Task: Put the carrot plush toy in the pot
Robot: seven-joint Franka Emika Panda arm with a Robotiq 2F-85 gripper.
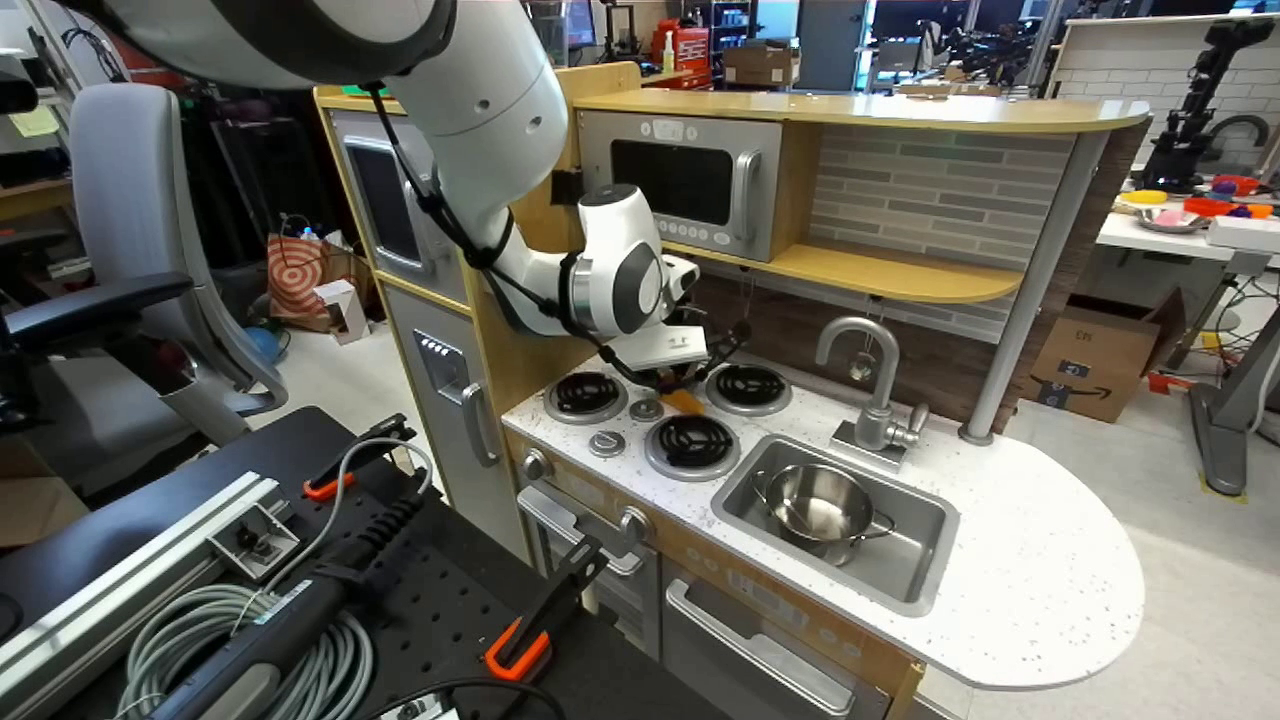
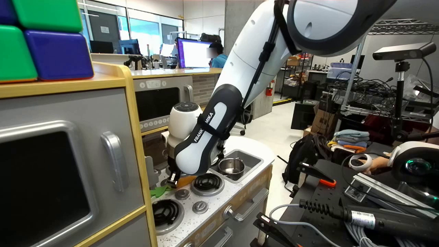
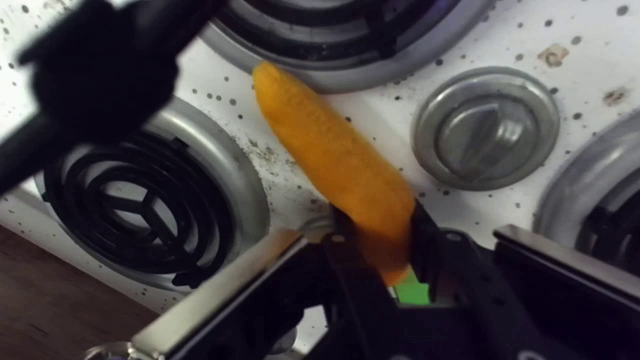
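Note:
The carrot plush toy shows orange in the wrist view (image 3: 335,150), with a bit of its green top (image 3: 414,290) behind the fingers. It is over the stove top among the burners in both exterior views (image 1: 684,401) (image 2: 186,180). My gripper (image 3: 377,227) has its fingers against both sides of the carrot near its leafy end and is still closing on it. The gripper also shows in an exterior view (image 2: 174,180), pointing down at the stove. Whether the carrot touches the stove top is unclear. The silver pot (image 1: 820,503) stands in the sink in both exterior views (image 2: 232,167).
The grey sink basin (image 1: 940,560) is right of the burners, with a curved faucet (image 1: 880,380) behind it. Black burners (image 1: 692,442) and knobs (image 1: 607,443) surround the gripper. A toy microwave (image 1: 680,180) and a yellow shelf (image 1: 900,275) overhang the counter's back.

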